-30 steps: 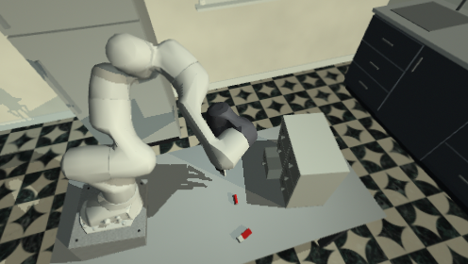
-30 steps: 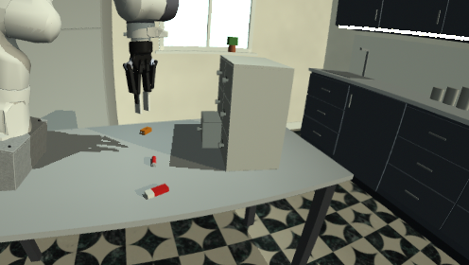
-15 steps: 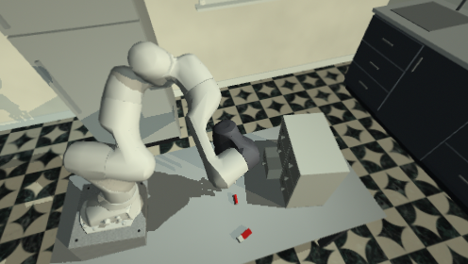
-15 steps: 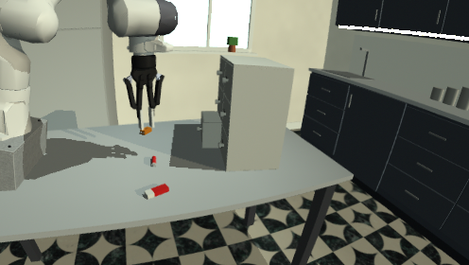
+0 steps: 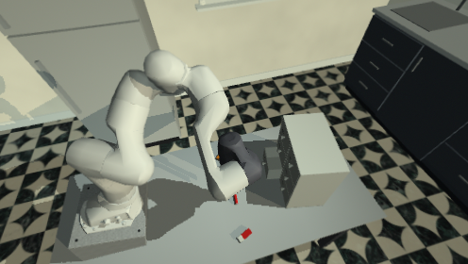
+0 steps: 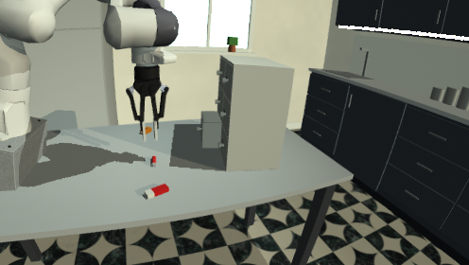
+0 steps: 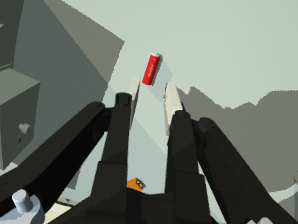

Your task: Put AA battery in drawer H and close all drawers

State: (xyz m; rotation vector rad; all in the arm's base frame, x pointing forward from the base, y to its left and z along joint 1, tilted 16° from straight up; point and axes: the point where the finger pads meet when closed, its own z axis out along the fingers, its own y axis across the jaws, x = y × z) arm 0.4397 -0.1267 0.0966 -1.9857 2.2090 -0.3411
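Black-and-cream tiles (image 5: 264,101) (image 6: 203,241) surround the tabletop (image 5: 189,236) (image 6: 95,203), where the small red battery (image 5: 235,199) (image 6: 153,161) (image 7: 151,69) lies. The fingers (image 6: 150,132) stand parted, grasping nothing. One drawer (image 5: 272,161) (image 6: 211,130) (image 7: 17,112) juts out; loading and closing remain.

Compared with one second ago, the hand (image 6: 150,139) (image 7: 152,91) stands lower over the table (image 5: 278,226) (image 6: 199,203) (image 7: 225,45), its descent evident at both intervals in the exterior view. In that view its fingertips, previously above the orange object (image 5: 217,157) (image 6: 147,131) (image 7: 135,184), now partly overlap it, having also shifted toward the smaller red battery (image 5: 236,199) (image 6: 153,161) (image 7: 151,69). From the top, the arm (image 5: 212,101) (image 6: 132,26) has its upper bend nearer the chest (image 5: 316,141) (image 6: 257,114) (image 7: 11,30). The orange object, hidden there half a second ago, now shows at the wrist's edge. The arm's shadow (image 5: 175,203) (image 6: 85,158) (image 7: 240,135) has advanced toward the smaller red battery.
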